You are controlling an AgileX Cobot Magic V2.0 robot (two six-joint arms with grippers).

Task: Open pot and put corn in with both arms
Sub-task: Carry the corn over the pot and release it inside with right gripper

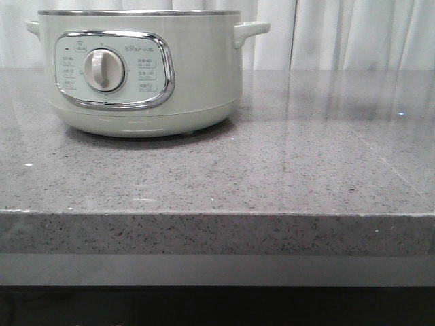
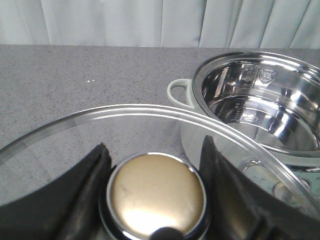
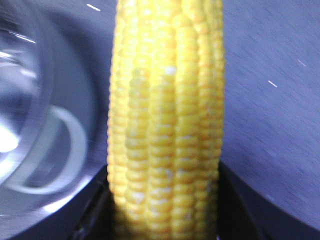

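The pale grey-green pot [image 1: 139, 71] stands at the back left of the counter, its dial facing me. In the left wrist view the pot [image 2: 260, 100] is uncovered and its shiny steel inside holds nothing. My left gripper [image 2: 156, 195] is shut on the gold knob [image 2: 156, 192] of the glass lid [image 2: 100, 130], held beside the pot. My right gripper [image 3: 165, 200] is shut on the yellow corn [image 3: 167, 110], which stands lengthwise between the black fingers [image 3: 240, 210]. Beside the corn lies the pot's rim and handle [image 3: 45, 150], blurred. Neither gripper shows in the front view.
The grey speckled counter [image 1: 272, 170] runs to a front edge [image 1: 217, 214]. Pale curtains [image 1: 353, 34] hang behind it.
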